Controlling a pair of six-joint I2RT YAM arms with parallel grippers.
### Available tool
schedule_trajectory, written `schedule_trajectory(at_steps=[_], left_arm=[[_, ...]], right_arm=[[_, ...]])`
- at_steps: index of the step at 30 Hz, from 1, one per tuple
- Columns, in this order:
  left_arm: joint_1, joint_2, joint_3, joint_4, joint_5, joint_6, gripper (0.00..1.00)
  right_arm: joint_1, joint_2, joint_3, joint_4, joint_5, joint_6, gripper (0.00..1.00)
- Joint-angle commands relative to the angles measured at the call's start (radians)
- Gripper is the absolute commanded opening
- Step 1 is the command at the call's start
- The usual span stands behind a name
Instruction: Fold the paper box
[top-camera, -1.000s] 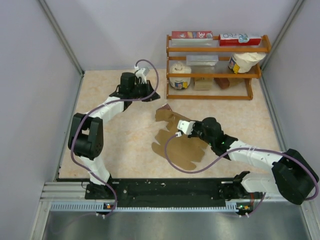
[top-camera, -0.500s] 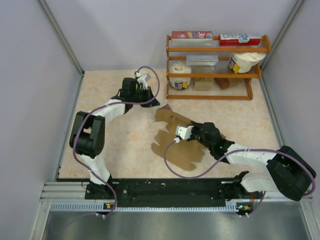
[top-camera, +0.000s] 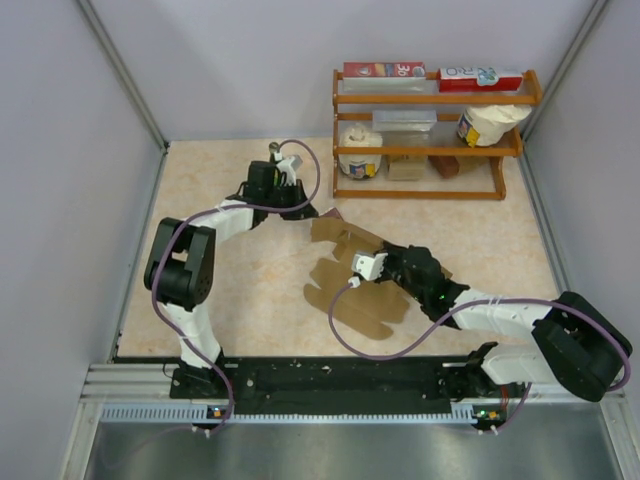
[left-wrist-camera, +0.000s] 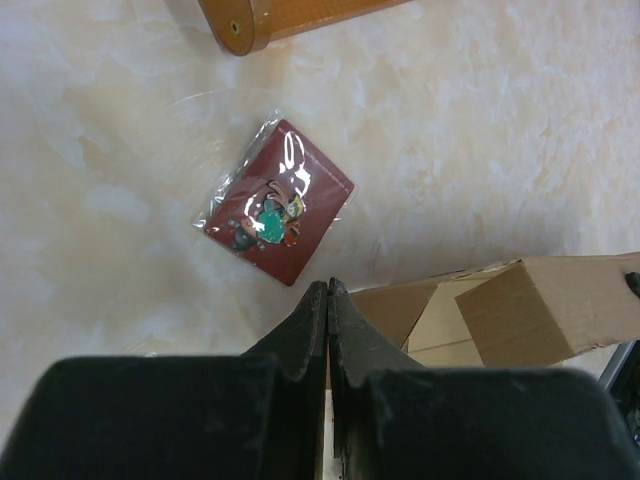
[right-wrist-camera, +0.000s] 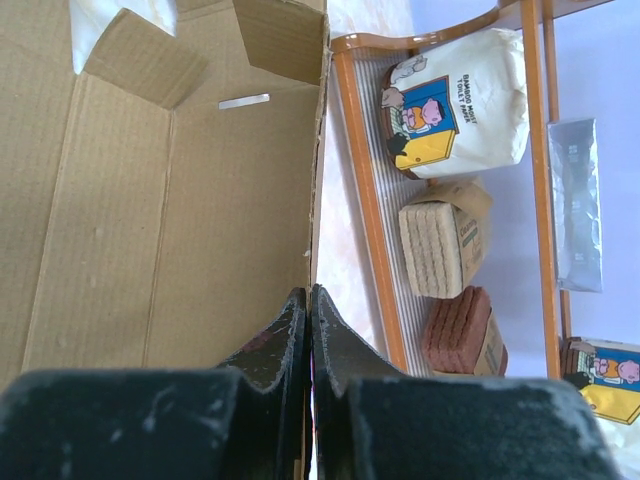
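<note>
The paper box (top-camera: 345, 295) is a wide brown cardboard sheet in mid-table, its far part lifted off the table. My right gripper (top-camera: 387, 258) is shut on the right edge of a raised panel. In the right wrist view the panel's edge (right-wrist-camera: 200, 220) runs straight into the shut jaws (right-wrist-camera: 310, 292). My left gripper (top-camera: 306, 208) is shut and empty, just beyond the sheet's far left corner. In the left wrist view its tips (left-wrist-camera: 328, 285) stand over bare table, with the cardboard (left-wrist-camera: 540, 305) to the right and behind them.
A small dark-red card (left-wrist-camera: 278, 200) in a clear bag lies on the table just ahead of the left fingertips. A wooden rack (top-camera: 430, 150) with cartons, tissue packs and sponges stands at the back right, close beside the raised panel (right-wrist-camera: 365, 250).
My left gripper has moved down and slightly nearer, towards the sheet's far corner. My right gripper has stayed in place, still holding the cardboard edge.
</note>
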Motion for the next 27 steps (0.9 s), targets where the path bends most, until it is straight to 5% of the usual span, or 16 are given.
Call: schedule_trajectory(at_steps=[1,27], left_arm=[[-0.006,0.020,0.013,0.009,-0.012,0.029,0.03],[-0.138,-0.059,-0.146,0.058,0.059,0.154,0.04]], right_arm=[[0.015,-0.020,-0.003,0.042,-0.018,0.002,0.00],[0.015,0.016,-0.012,0.071,-0.002,0.002,0.00]])
